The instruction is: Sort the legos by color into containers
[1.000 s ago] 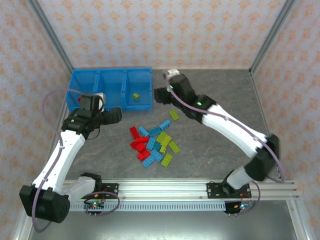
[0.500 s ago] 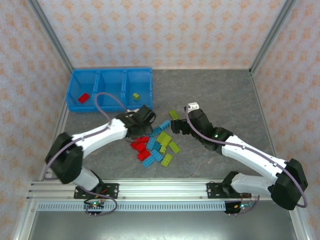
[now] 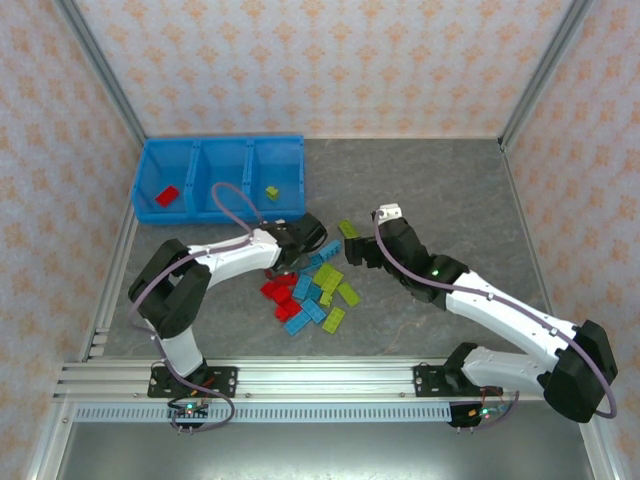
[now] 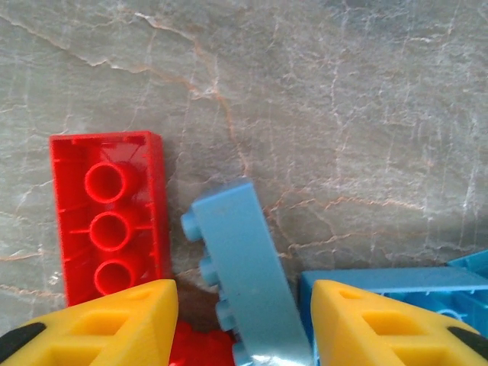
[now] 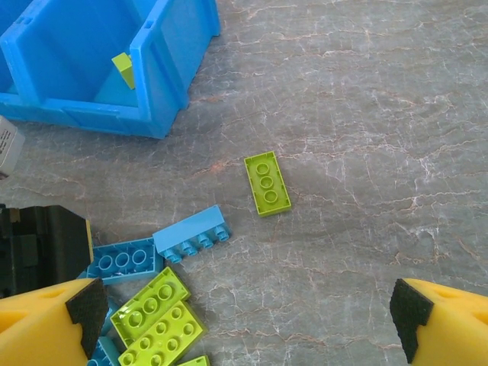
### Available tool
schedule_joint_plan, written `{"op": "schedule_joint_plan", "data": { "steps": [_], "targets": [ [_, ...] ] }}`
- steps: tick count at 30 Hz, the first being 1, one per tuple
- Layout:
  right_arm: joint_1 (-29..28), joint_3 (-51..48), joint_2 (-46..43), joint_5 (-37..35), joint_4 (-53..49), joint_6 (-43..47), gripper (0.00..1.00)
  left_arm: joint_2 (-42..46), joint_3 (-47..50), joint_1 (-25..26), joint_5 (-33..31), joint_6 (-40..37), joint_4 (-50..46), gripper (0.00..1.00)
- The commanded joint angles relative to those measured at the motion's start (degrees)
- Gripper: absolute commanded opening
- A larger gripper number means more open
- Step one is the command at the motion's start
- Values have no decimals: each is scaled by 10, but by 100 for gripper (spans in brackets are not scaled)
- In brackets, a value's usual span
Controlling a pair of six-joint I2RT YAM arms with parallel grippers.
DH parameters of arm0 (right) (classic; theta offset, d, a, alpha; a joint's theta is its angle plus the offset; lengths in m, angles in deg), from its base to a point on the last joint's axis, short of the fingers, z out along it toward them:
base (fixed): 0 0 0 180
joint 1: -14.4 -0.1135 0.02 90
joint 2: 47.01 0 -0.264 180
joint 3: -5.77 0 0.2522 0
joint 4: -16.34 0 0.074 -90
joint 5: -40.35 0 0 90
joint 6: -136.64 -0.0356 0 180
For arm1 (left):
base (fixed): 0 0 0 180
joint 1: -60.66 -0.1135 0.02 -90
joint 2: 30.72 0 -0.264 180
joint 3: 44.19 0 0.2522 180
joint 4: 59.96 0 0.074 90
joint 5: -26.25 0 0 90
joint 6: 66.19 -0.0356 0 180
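Observation:
Red, light blue and lime legos lie in a pile [image 3: 310, 290] at mid-table. My left gripper [image 3: 300, 250] is low over the pile's top edge. It stands open [image 4: 244, 301] astride a light blue brick [image 4: 240, 259] lying on its side, beside an upturned red brick [image 4: 110, 213]. My right gripper [image 3: 352, 252] hovers open [image 5: 244, 328] right of the pile, with bare table between its fingers. A lone lime brick [image 5: 268, 184] lies ahead of it. The blue containers [image 3: 220, 152] hold a red brick [image 3: 168, 196] in the left bin and a lime brick [image 3: 271, 191] in the right bin.
Another light blue brick [image 5: 191, 232] lies on its side near the pile's top. The tray's right bin [image 5: 164, 76] is at the upper left of the right wrist view. Patterned walls and metal posts ring the table. Open grey surface lies to the right [image 3: 450, 200].
My left arm swung from the left bin, where a red brick now lies, down to the pile. My right arm came from beside the bins to the pile's right.

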Motion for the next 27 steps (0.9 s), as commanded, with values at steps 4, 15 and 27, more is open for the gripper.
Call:
{"op": "schedule_joint_plan", "data": {
  "steps": [4, 15, 27],
  "targets": [
    [-1, 18, -13, -20, -30, 1, 97, -37, -19, -4, -29, -5, 13, 37],
    [-1, 53, -13, 81, -54, -23, 97, 19, 1, -7, -20, -25, 30, 14],
    [-1, 64, -5, 67, -42, -51, 97, 129, -114, -191, -115, -208, -10, 14]
  ]
}}
